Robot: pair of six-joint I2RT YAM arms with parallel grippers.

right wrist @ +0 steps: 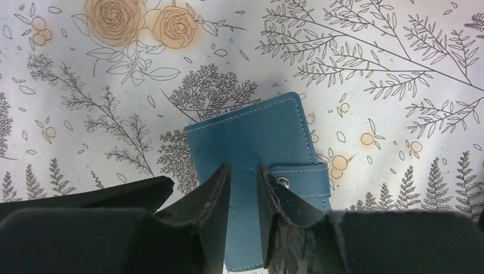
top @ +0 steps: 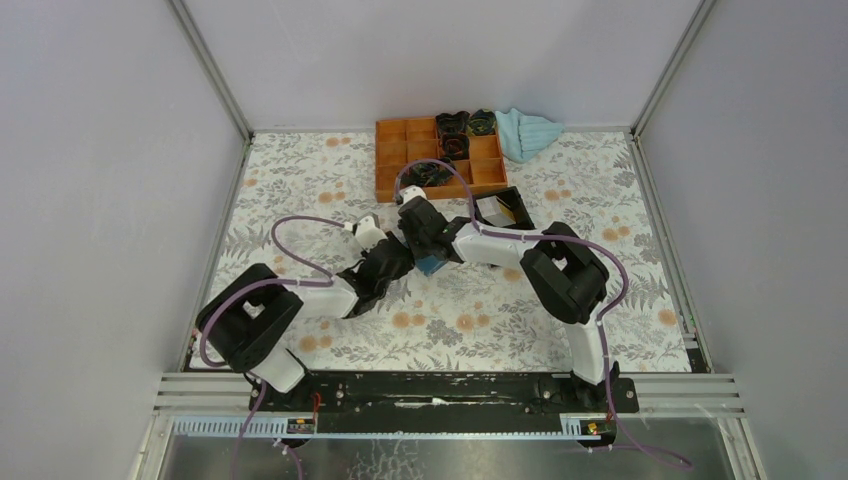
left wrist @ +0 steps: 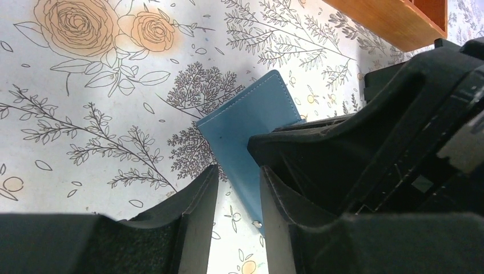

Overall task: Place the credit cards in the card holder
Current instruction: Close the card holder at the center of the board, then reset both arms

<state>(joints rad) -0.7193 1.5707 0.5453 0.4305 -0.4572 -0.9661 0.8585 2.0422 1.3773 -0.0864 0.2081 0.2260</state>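
- The card holder (right wrist: 257, 137) lies shut and flat on the floral tabletop (right wrist: 371, 57), with its strap snapped.
- The right fingers (right wrist: 214, 194) stand parted just over it, grasping nothing.
- The left fingers (left wrist: 197, 194) are parted too, empty, at its snap edge.
- Farther back, the orange tray (top: 395, 150) holds dark items in several compartments.
- A black box (top: 517, 200) and a blue cloth (top: 528, 132) sit near the tray.

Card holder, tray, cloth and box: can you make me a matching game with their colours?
Things:
1. card holder
2. compartment tray
3. cloth
4. box

Colours:
A. orange
B. black outside, pale inside
C. teal-blue
D. light blue

Pairs: 1-C, 2-A, 3-D, 4-B
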